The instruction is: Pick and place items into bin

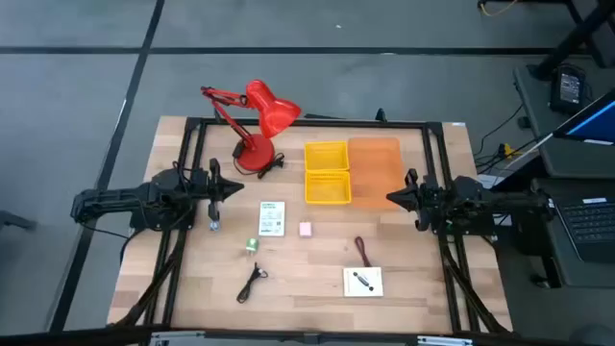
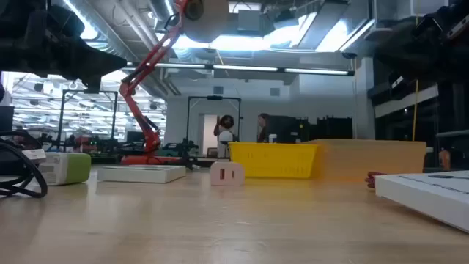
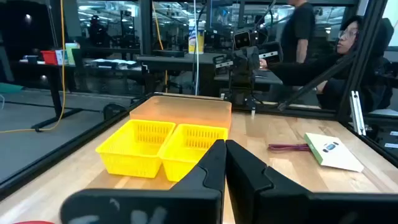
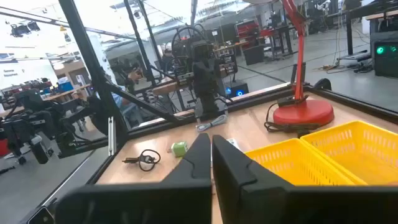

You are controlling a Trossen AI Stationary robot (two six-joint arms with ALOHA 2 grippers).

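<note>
The items lie loose on the wooden table: a white printed packet [image 1: 272, 218], a tiny pink block [image 1: 305, 229], a small green piece [image 1: 252, 246], a black cord [image 1: 252, 282], a maroon cord [image 1: 362, 250] and a second white packet [image 1: 362, 281] with a small dark thing on it. Two yellow bins [image 1: 327, 173] stand side by side next to an orange bin [image 1: 375, 171]. My left gripper [image 1: 219, 188] hovers shut at the table's left side, above and left of the first packet. My right gripper [image 1: 394, 197] hovers shut at the right, by the orange bin's near corner.
A red desk lamp [image 1: 259, 120] stands at the far left, its base beside the yellow bins. A black frame [image 1: 307, 122] runs around the table's edges. People stand in the room beyond the table. Bare wood lies between the items and the near edge.
</note>
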